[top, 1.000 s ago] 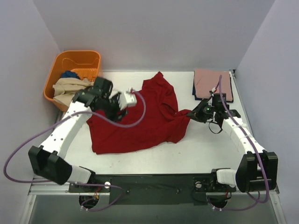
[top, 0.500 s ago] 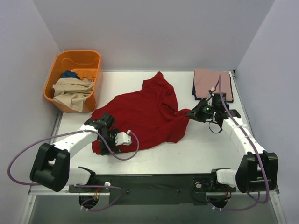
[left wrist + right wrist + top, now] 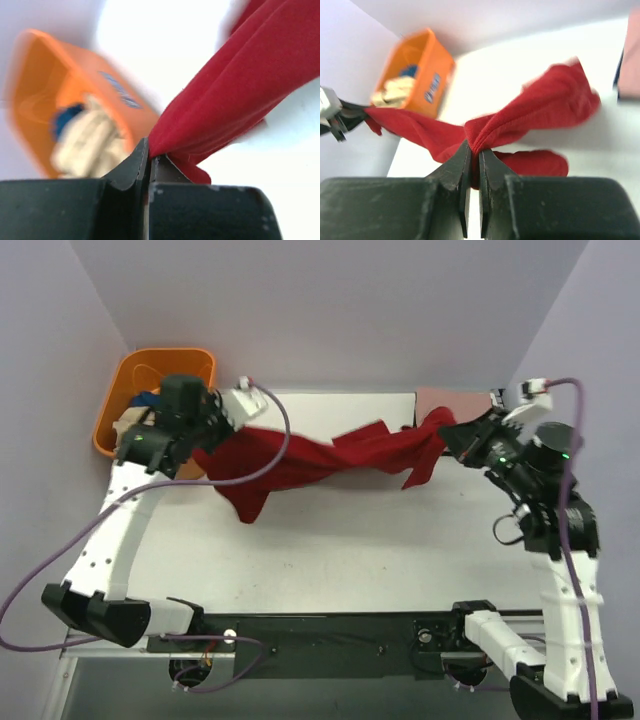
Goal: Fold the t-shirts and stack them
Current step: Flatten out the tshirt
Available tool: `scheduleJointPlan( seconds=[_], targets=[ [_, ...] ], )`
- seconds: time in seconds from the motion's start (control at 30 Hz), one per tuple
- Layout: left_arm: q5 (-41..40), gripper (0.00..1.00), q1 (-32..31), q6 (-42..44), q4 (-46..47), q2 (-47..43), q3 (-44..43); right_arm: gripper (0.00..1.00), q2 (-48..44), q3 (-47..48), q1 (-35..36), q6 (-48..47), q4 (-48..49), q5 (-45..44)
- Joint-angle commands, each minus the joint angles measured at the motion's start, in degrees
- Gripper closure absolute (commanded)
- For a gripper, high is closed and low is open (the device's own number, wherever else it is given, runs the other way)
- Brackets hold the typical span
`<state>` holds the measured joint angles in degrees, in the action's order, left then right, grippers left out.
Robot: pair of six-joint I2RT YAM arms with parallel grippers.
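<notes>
1. Held up clear of the bench (image 3: pixel 350 550): dark red t-shirt (image 3: pixel 330 455), stretched as a sagging band from left to right across the far half, one end in each arm's grip.
2. At its left end, left gripper (image 3: pixel 149 152), jaws pinched shut on a bunched edge of the red cloth; sits just beside the orange basket (image 3: pixel 160 353) at far left.
3. At its right end, right gripper (image 3: pixel 473 150), jaws clamped on a gathered fold, near the far right corner.
4. Loose cloth drooping below the band: a long lobe left of centre, a smaller flap close to the right grip. Cannot tell whether the long lobe touches the bench.
5. In the basket: beige t-shirt (image 3: pixel 82 150) with a blue t-shirt (image 3: pixel 65 117) beside it, both blurred in the left wrist view.
6. Far right on the bench: dusty pink t-shirt (image 3: pixel 447 400), lying flat, partly hidden behind the red cloth and the right arm.
</notes>
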<state>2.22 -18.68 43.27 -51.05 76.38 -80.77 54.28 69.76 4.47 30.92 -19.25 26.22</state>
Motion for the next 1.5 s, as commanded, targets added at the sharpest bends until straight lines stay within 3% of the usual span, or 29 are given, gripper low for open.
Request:
scheduleJointPlan(
  seconds=[0.0,0.1,0.2,0.47,0.63,0.73,0.93,1.07,1.17,1.23,1.33,1.47],
  targets=[
    [-1.8,1.0,0.8,-7.2,-12.7,-1.6,-25.3,1.0,-6.4,12.6,-0.3,-6.6,-1.0,-2.9],
    [-4.1,1.0,0.7,-7.9,-16.2,-1.1,-39.8,1.0,-6.7,22.4,-0.3,-7.9,-3.0,-3.5],
    [-3.7,1.0,0.1,-8.6,-19.0,-1.2,-49.0,1.0,-7.0,29.9,-0.3,-8.3,-5.4,-4.8],
    [-2.2,1.0,-0.9,-10.9,-23.0,-4.0,-56.0,1.0,-13.3,34.7,-0.3,-9.1,-6.0,-4.0],
    [-0.2,1.0,-1.1,-10.7,-22.6,-4.0,-53.0,1.0,-11.4,33.9,-0.3,-6.8,-9.0,-3.9],
    [-0.5,1.0,-1.1,-10.1,-19.1,-3.9,-46.9,1.0,-8.5,30.7,-0.3,-4.8,-9.0,-4.2],
    [-4.1,1.0,0.5,-7.5,-8.7,2.5,-41.2,1.0,5.9,34.1,-0.4,-5.5,-9.0,-4.5],
    [-4.0,1.0,3.7,-7.9,-4.2,10.7,-47.6,1.0,17.2,42.0,-3.6,-2.7,-7.6,0.0],
    [-0.2,1.0,6.8,-8.9,-7.4,18.3,-60.5,1.0,23.8,47.8,-6.3,2.4,-4.8,6.6],
    [2.5,1.0,7.6,-7.6,-9.9,20.2,-64.0,1.0,24.6,49.2,-6.7,2.6,-4.2,7.4],
    [8.3,1.0,7.6,-4.2,-11.3,18.0,-58.7,1.0,22.4,47.2,-6.9,2.0,-4.1,7.6],
    [16.3,1.0,7.1,2.9,-12.5,11.3,-42.4,1.0,16.1,35.6,-7.0,1.1,-4.1,9.2]
  ],
)
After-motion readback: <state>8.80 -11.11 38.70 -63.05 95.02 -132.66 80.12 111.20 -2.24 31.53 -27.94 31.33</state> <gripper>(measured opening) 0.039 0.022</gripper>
